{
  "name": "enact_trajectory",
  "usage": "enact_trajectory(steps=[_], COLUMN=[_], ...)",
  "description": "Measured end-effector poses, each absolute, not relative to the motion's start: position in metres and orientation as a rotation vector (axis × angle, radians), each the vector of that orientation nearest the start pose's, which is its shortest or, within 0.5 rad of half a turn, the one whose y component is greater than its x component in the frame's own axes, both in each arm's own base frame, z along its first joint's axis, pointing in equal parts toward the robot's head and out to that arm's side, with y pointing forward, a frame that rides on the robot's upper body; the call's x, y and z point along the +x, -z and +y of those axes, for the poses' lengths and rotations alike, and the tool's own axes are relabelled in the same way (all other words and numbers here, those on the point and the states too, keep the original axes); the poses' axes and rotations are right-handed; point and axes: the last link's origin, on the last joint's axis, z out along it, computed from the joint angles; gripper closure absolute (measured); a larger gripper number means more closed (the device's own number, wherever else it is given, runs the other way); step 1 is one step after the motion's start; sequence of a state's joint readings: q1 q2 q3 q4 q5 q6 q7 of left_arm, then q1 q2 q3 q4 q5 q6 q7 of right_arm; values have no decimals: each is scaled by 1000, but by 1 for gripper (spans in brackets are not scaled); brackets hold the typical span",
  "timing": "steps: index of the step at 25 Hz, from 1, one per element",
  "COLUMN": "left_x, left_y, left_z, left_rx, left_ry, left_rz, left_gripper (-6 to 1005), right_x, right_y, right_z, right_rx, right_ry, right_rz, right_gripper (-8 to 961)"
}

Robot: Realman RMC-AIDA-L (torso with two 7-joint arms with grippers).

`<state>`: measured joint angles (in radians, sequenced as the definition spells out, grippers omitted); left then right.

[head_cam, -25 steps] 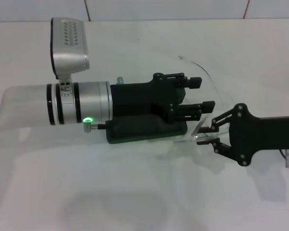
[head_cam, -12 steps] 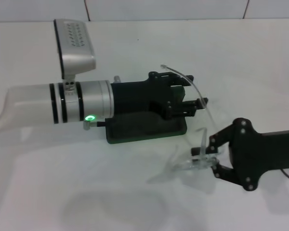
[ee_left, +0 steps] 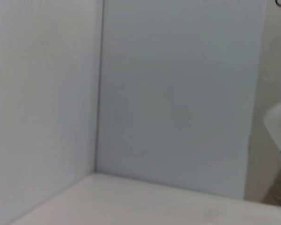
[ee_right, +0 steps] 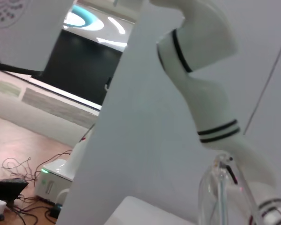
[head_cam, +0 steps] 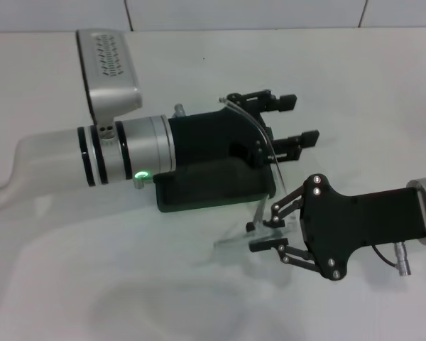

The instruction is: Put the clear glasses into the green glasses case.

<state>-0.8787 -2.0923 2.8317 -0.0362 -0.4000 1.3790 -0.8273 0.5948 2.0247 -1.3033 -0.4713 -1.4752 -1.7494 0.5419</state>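
Left gripper (head_cam: 292,119) spread wide; right gripper (head_cam: 258,236) clamped closed.

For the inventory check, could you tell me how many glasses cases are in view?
1: the green glasses case lies on the table under the left gripper, beside the right gripper holding the clear glasses.
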Motion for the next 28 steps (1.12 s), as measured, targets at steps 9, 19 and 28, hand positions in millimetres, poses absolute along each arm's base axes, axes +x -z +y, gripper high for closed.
enact_trajectory(steps=[9, 19, 28], left_x=[-181, -190, -189], left_y=[82, 75, 75], left_z=[348, 342, 340], left_rx=[-2587, -2515, -2522], left_ry=[1095, 1151, 1159], left_rz=[-249, -248, -237], left_gripper=[289, 290, 290], right_x=[209, 216, 221], right_y=[40, 27, 24], right_z=[292, 305, 313], right_rx=[-2861, -2880, -2934], right_ry=[-1008, -966, -880], right_rz=[-483, -261, -108], right_gripper=[836, 836, 836])
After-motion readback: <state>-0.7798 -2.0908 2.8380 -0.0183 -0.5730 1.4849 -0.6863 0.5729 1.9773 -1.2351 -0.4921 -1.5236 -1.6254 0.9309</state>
